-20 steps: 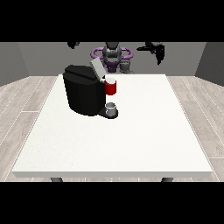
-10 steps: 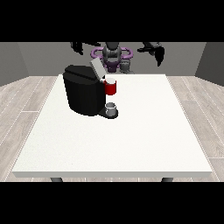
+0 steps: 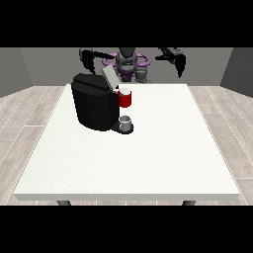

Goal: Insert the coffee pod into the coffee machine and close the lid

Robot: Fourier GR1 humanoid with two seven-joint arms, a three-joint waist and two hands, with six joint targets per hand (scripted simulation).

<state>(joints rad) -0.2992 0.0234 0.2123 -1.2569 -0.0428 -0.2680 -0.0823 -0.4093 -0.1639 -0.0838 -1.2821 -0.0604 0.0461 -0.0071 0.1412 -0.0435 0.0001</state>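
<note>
The black coffee machine [image 3: 94,106] stands on the left half of the white table [image 3: 163,148]. Its grey lid [image 3: 108,77] is tilted up and open. A red holder with a white top [image 3: 125,98] juts from its front, above a small grey cup [image 3: 126,122] on the base. The small grey shape at the far table edge is part of the robot's lower body, behind the table. Above the far edge, the hand at the view's left [image 3: 89,60] hangs behind the machine and the hand at the view's right [image 3: 180,64] is well clear of it. Both hold nothing, fingers pointing down.
The robot's purple and grey torso [image 3: 127,63] rises behind the far edge. Bare white table surface stretches to the right of the machine and towards the camera. Grey plank floor surrounds the table.
Both hands have come down a little towards the table's far edge, the one at the view's left more clearly. The machine, lid and cup have not moved.
</note>
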